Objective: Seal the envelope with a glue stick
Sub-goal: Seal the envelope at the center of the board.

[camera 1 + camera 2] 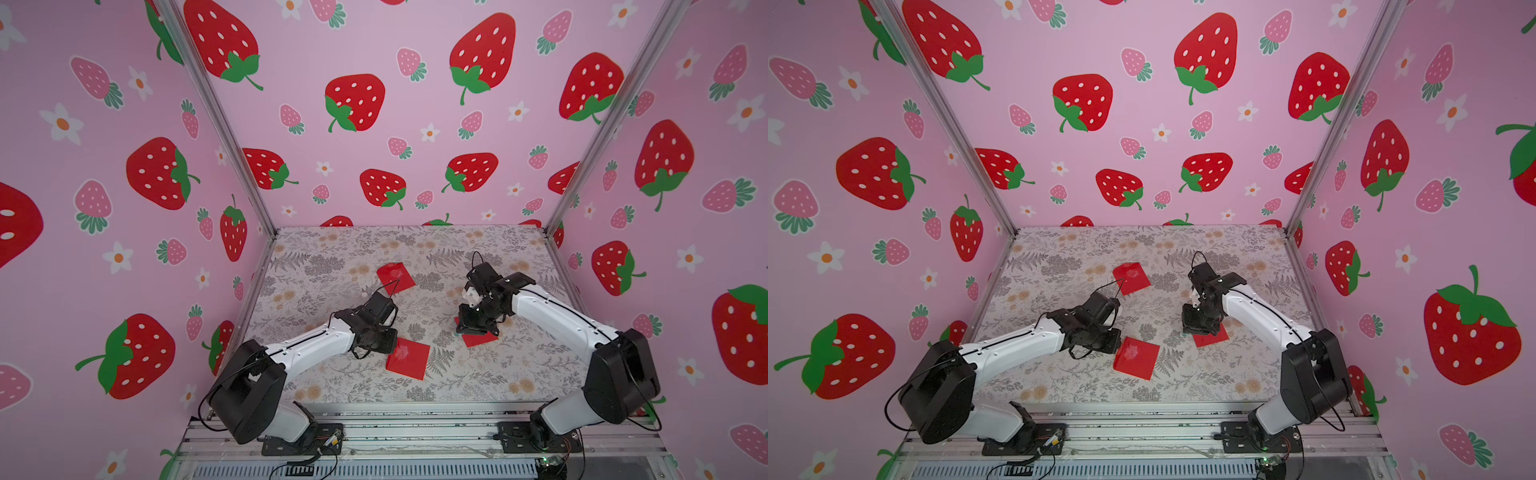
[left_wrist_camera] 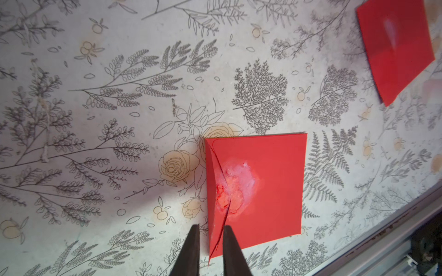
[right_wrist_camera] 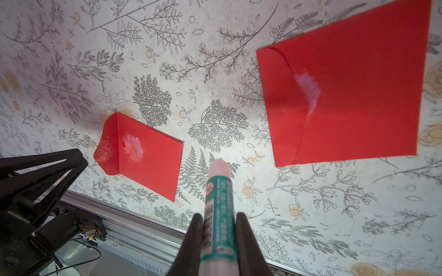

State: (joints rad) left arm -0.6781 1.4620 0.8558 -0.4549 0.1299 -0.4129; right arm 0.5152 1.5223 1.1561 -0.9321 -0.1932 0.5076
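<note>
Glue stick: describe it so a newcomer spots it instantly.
Over the floral table, find the right gripper. The glue stick is the small tube clamped in its jaws: teal-green label, pale pink tip, unlike the flat red envelopes.

My left arm (image 1: pixel 307 345) rises from its base at the near left to a high elbow, then slopes down toward the middle; its wrist is bent downward; my left pincer (image 2: pixel 211 227) points down, its two dark fingers (image 2: pixel 233 251) a narrow gap apart, not pressed together; my right arm (image 1: pixel 557 316) comes in from the near right the same way, elbow high, wrist folded down; my right pincer (image 3: pixel 219 215) is clamped on the glue stick (image 3: pixel 218 191), one finger on each side of the tube.
</note>
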